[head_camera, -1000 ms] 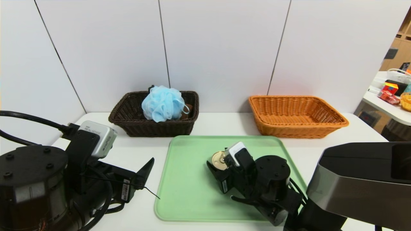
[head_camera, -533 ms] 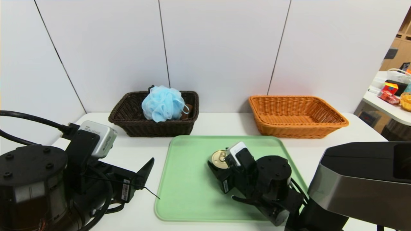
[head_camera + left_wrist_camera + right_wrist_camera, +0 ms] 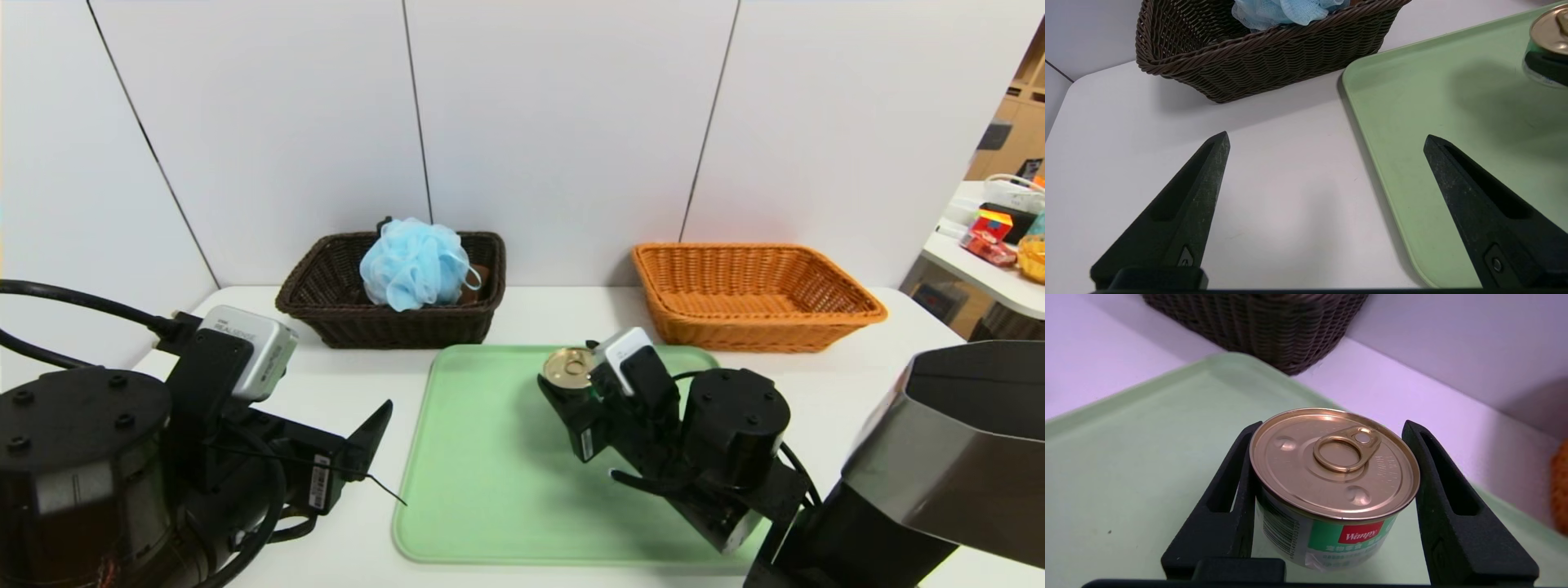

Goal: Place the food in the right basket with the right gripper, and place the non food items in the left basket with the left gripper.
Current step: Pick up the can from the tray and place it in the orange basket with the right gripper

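Right claw (image 3: 569, 390) clamps the tin can (image 3: 567, 369) upright; the orange basket (image 3: 755, 298) lies at two o'clock.

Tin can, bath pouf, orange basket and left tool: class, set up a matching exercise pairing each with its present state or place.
Column one:
1. tin can
2. bath pouf
3. orange basket
4. left tool

Column two:
a. holds nothing
b. open above the white table
c. gripped by the right tool above the green tray
d. in the dark basket

Pairs: 1-c, 2-d, 3-a, 4-b
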